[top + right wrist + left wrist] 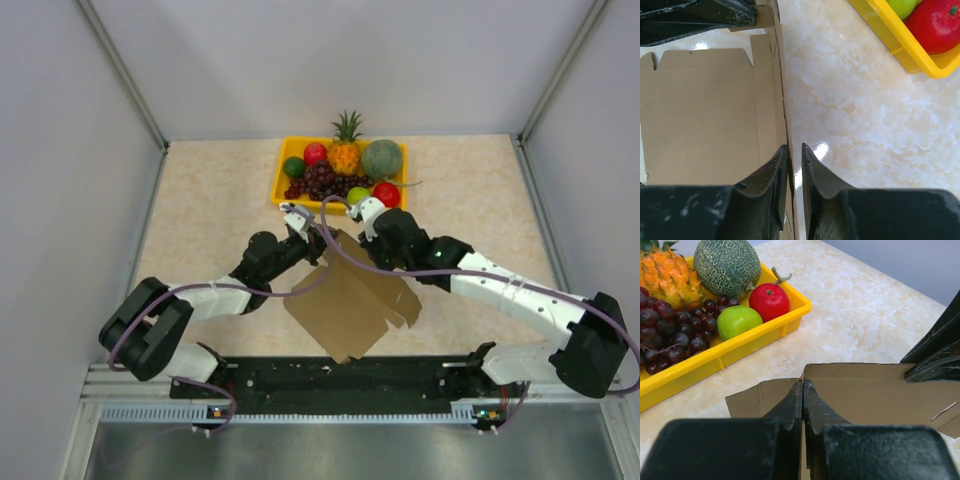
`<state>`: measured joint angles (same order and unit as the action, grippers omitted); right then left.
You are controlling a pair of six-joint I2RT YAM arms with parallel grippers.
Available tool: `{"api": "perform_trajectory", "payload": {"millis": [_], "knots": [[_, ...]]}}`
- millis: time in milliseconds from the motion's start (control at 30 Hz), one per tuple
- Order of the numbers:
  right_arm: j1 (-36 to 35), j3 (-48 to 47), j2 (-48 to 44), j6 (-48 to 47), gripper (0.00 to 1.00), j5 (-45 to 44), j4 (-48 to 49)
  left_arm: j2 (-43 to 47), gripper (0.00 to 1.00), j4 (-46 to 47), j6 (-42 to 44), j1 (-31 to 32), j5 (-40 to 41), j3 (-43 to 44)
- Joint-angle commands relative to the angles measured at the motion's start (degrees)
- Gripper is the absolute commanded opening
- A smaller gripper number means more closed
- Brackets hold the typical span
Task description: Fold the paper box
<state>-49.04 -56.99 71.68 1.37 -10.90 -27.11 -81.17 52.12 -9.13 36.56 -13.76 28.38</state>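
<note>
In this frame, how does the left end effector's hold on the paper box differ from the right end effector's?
The left end effector pinches the paper box where a small side flap meets the larger panel; the right end effector is still slightly open around a long straight edge. The left one looks pressed tight; the right one shows a thin gap with cardboard in it. Both are at the box's far side, nearest the yellow tray.

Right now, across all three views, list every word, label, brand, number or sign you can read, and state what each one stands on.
None can be read.
The paper box is plain brown cardboard, the yellow tray carries no print, and the left hand and right hand show only bare black surfaces.
Small coloured marks on the rail at the table's near edge are too small to read.
</note>
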Motion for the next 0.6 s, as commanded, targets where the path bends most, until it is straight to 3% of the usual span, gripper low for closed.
{"api": "perform_trajectory", "payload": {"millis": [0, 67, 167, 233, 267, 367, 567], "knots": [[-0.8, -1.0, 1.0, -1.1, 0.13, -0.3, 0.7, 0.0, 0.0, 3.3, -0.8, 0.4, 0.2, 0.7], [-0.8, -0.8, 0.9, -3.1, 0.0, 0.0, 0.7, 0.1, 0.0, 3.2, -0.9, 0.4, 0.3, 0.4], [-0.8, -0.6, 1.0, -4.3, 0.0, -0.7, 0.7, 0.4, 0.0, 3.3, -1.3, 0.4, 0.2, 0.2], [-0.8, -0.6, 1.2, -4.2, 0.19, 0.3, 0.2, 0.3, 0.0, 3.2, -1.5, 0.4, 0.1, 0.4], [-0.7, -0.4, 0.7, -4.0, 0.2, 0.7, 0.2, 0.2, 0.0, 3.3, -1.5, 0.4, 0.2, 0.4], [-0.8, 0.4, -1.3, -3.0, 0.18, 0.7, -0.1, 0.3, 0.0, 3.4, -1.1, 0.4, 0.9, 0.2], [-0.8, 2.5, -4.4, -2.4, 0.04, 0.4, -1.3, 0.3, 0.0, 3.3, -0.8, 0.4, 0.8, 0.1]]}}
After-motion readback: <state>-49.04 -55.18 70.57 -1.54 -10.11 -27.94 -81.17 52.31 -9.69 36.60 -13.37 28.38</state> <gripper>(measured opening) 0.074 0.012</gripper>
